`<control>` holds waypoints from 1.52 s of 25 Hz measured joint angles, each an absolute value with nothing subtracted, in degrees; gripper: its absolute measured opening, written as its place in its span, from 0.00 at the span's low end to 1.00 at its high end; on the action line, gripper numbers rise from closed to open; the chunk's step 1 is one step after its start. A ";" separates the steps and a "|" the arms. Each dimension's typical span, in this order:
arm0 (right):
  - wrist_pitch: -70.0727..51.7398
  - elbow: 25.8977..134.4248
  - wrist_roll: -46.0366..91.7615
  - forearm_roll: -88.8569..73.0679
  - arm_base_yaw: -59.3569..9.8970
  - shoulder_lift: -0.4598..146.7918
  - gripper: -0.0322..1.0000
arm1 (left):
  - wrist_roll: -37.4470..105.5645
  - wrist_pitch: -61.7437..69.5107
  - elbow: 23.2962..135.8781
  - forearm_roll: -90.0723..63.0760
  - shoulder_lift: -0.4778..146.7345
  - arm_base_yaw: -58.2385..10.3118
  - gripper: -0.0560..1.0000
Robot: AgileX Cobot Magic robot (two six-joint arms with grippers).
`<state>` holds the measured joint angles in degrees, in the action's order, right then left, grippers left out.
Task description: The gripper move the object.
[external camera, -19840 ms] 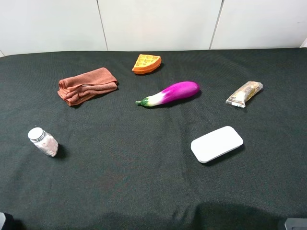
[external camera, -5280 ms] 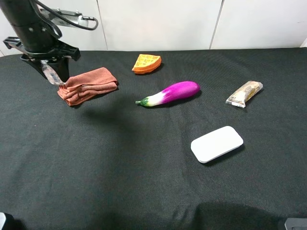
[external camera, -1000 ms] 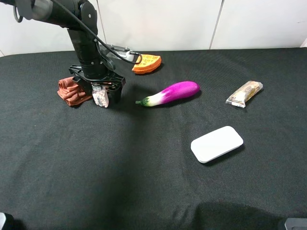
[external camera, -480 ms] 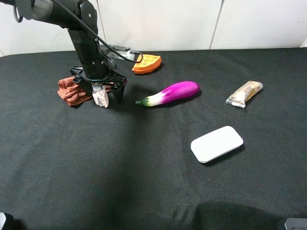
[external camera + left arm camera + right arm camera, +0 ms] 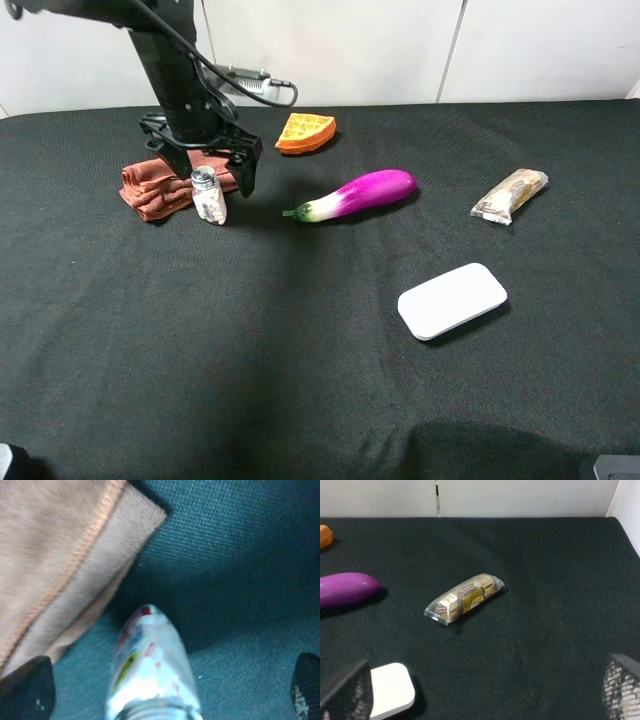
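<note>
The small clear shaker jar [image 5: 208,195] with pale contents stands upright on the black cloth, right beside the rust-brown towel [image 5: 160,185]. My left gripper [image 5: 214,172] is open and hangs just above it, one dark finger on either side, not touching it. In the left wrist view the jar [image 5: 150,670] lies between the two spread fingertips [image 5: 27,692], with the towel [image 5: 50,555] next to it. My right gripper [image 5: 485,687] is open and empty, well above the table's right side.
A purple eggplant [image 5: 355,195] lies right of the jar, and an orange waffle piece [image 5: 305,132] lies behind it. A wrapped snack [image 5: 510,195] and a white flat rounded box [image 5: 452,300] are on the right. The right wrist view shows the snack [image 5: 465,597] and the box [image 5: 390,690].
The left gripper carried the jar from the front left to beside the towel. In the last second it opened, let go of the jar and rose; the jar stays standing.
</note>
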<state>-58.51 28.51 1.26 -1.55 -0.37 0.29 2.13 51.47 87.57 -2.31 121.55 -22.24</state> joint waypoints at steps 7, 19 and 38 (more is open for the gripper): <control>-58.51 28.51 1.26 -1.55 -0.37 0.29 0.70 | 2.25 53.29 87.56 1.12 115.42 -22.24 0.98; -58.51 28.51 1.26 -1.55 -0.37 0.29 0.70 | 2.69 59.89 87.58 2.34 102.93 -22.24 0.98; -58.51 28.51 1.26 -1.55 -0.37 0.29 0.70 | 1.37 67.47 65.35 6.01 74.46 -7.09 0.98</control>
<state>-58.51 28.51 1.26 -1.55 -0.37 0.29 1.37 67.47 65.35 6.01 74.46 -7.09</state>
